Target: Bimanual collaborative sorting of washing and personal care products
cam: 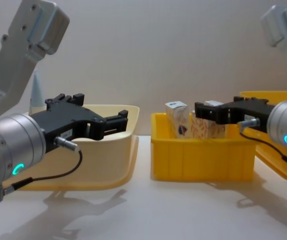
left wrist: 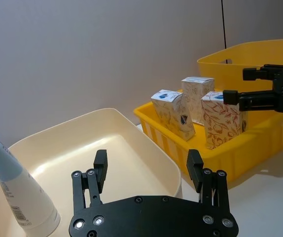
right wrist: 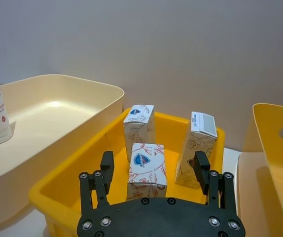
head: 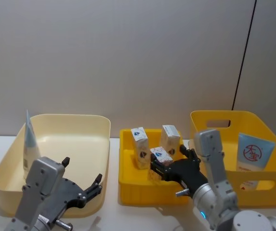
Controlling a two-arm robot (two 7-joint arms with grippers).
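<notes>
Three containers stand in a row on the white counter point(head: 114, 211): a cream tub point(head: 66, 117) on the left, a small yellow bin point(head: 143, 185) in the middle and a larger yellow bin point(head: 272, 187) with handle slots on the right. One light-blue squeeze tube point(head: 30, 144) stands cap-down inside the cream tub near its left wall. A second light-blue tube point(head: 255, 154) leans inside the larger bin with its red round logo facing out. The small bin holds three upright white cartons: a back-left carton point(head: 139, 147), a back-right carton point(head: 170, 139) and a front carton point(head: 160, 156). The right gripper point(head: 169, 160) reaches into the small bin from its near right side. Its fingers are spread on either side of the front carton, with a gap on each side, grasping nothing. The left gripper point(head: 82, 171) hangs over the near part of the cream tub, fingers released and spread wide, well apart from the tube there.
</notes>
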